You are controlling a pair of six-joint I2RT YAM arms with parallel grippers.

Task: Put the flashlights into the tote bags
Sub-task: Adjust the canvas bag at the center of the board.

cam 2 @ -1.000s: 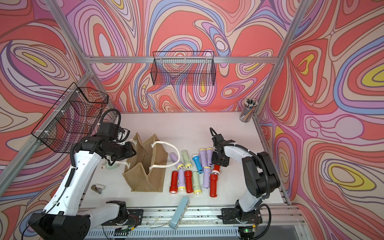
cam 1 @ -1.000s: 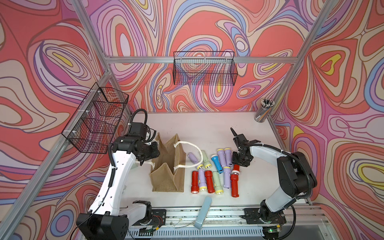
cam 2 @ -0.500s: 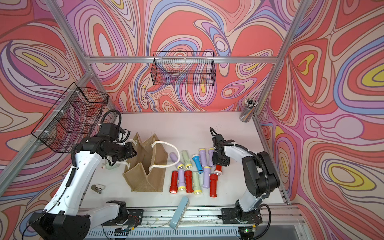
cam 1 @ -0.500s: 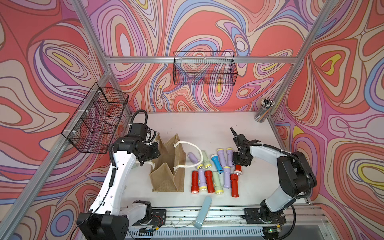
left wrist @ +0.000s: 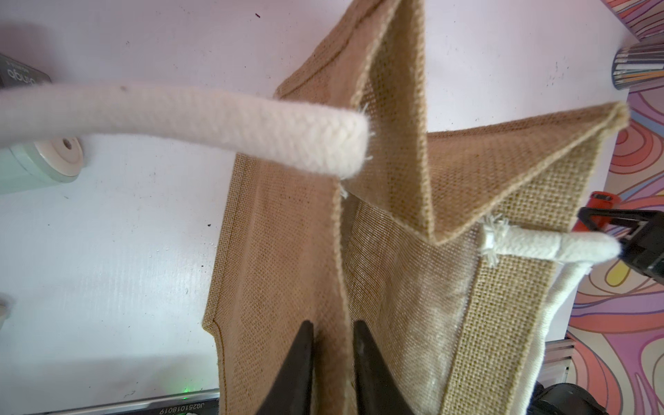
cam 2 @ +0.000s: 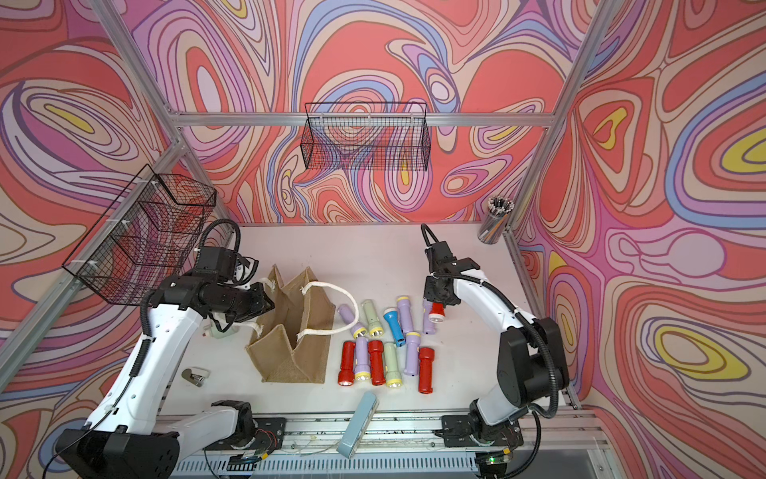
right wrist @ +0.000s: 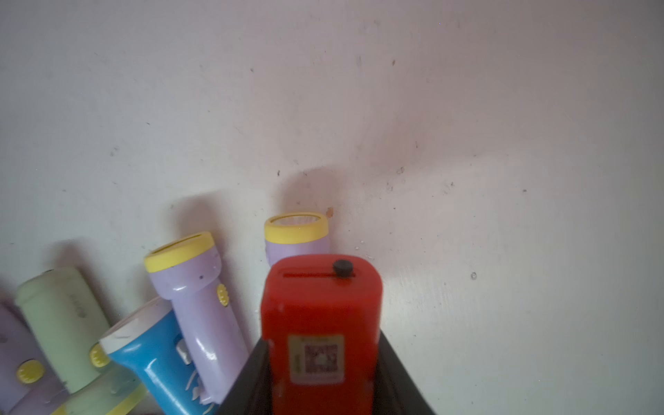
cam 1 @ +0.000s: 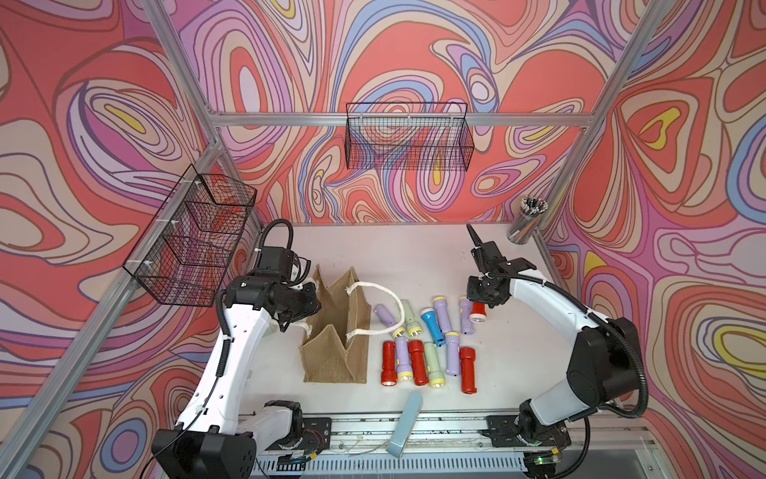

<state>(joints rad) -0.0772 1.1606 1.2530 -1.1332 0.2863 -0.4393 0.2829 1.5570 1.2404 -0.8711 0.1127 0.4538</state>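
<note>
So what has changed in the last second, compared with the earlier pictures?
The right gripper has closed on a red flashlight at the far edge of the pile and begun to lift it. The left gripper has narrowed its jaws around the tote bag's wall. The purple flashlight beside the red one has shifted to the right; the bag and the other flashlights lie as before.

1. Red flashlight (right wrist: 319, 301): a white sticker (right wrist: 317, 359) with a QR code. The small print around it is too blurred to read.
2. Dark strip (left wrist: 178, 409) along the table's front edge: a serial printed upside down, roughly "JG251018019".
3. Grey object (left wrist: 19, 73) at the frame's edge: pale lettering, cut off and illegible.
</note>
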